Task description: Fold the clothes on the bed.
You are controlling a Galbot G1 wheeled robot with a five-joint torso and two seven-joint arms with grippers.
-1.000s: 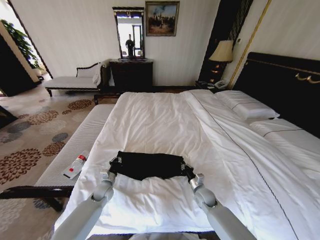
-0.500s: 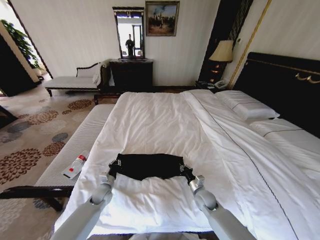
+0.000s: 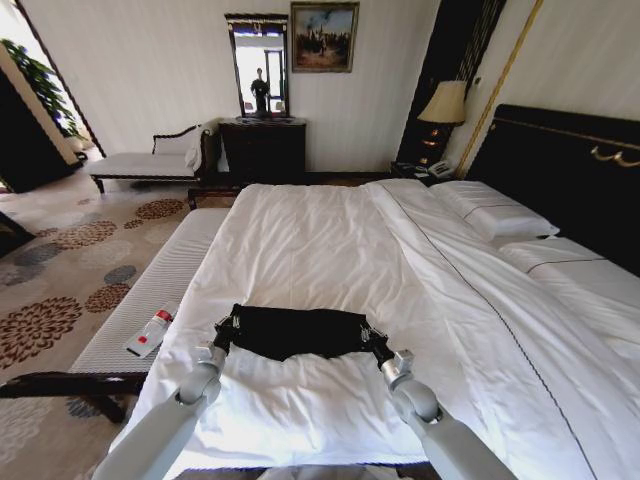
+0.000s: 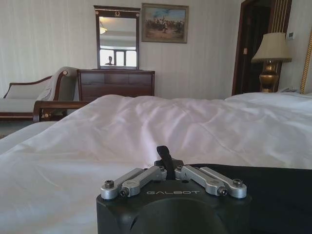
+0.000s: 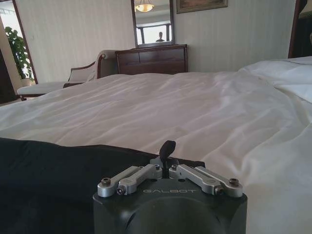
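Note:
The clothes, a black T-shirt, lie as a wide, short band across the near part of the bed, on its white duvet. My left gripper is shut on the shirt's left end. My right gripper is shut on its right end. In the left wrist view a tuft of black cloth sticks up between the closed fingers of the left gripper, and the shirt spreads out beside it. The right wrist view shows the same pinch at the right gripper, with the shirt alongside.
A white-cushioned bench runs along the bed's left side with a small red-and-white bottle on it. Pillows and the dark headboard are at the right. A dresser and a chaise stand by the far wall.
Both grippers have stayed shut on the shirt's ends. The forearms have shifted slightly, and the shirt has barely moved on the duvet.

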